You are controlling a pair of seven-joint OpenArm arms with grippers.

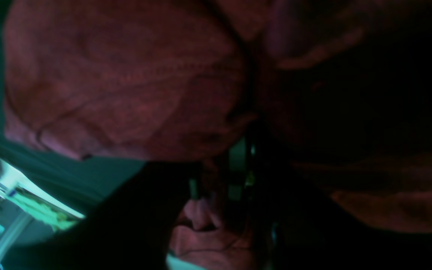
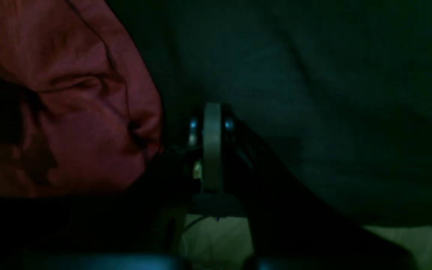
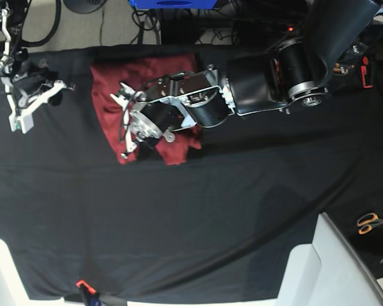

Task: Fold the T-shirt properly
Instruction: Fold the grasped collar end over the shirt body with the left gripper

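While the near part of the black tablecloth (image 3: 198,229) is lying bare, apart from a small orange-and-black clip-like item (image 3: 84,287) at its near edge and orange-handled scissors (image 3: 370,222) sitting off to the right, the work is happening toward the far side. That is where the T-shirt (image 3: 118,95) is lying, bunched into a compact brick-red heap left of centre, with uneven layers and a ragged near edge rather than a clean rectangle.

Reaching in from the right, the left gripper (image 3: 129,131) is hanging over the heap's middle. In the left wrist view it is sitting almost pressed together with red knit (image 1: 118,86) crowding around it and a small fold seeming to sit between the fingers, so it is probably pinching a layer of cloth. The right gripper (image 3: 20,116) is waiting well apart at the far left, pressed together on nothing, over bare tablecloth.

Judging from this, the risks are lying in the grip. If the pinch is catching more than one layer, any pull is likely to be dragging the whole heap along instead of turning one flap. With the other arm not pinning anything, thin knit may be sliding on the slick cloth, and the tablecloth itself may be getting nipped.

No brand, label or readable writing is showing anywhere; the shirt is plain.
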